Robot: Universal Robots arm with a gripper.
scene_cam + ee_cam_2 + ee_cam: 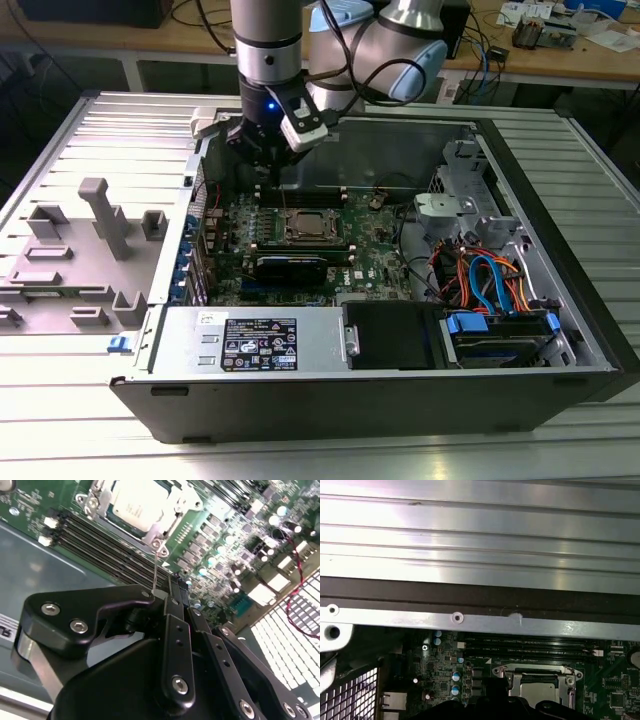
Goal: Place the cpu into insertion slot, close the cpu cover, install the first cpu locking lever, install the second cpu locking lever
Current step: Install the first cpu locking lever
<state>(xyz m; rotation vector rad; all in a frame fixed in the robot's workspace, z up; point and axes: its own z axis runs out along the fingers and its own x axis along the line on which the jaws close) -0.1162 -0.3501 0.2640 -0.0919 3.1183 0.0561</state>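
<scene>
I note an open computer case (560, 300) lying on a ribbed metal table (60, 130), with a wooden bench of cables behind it. The green motherboard (380, 262) sits inside. The cpu (306, 226) rests in the insertion slot (283, 236), with the cpu cover (96, 500) closed around it in the second wrist view. The arm points straight down. Its gripper (268, 160) hovers above the board's far edge, jaws clenched on a thin wire lever (156, 575).
</scene>
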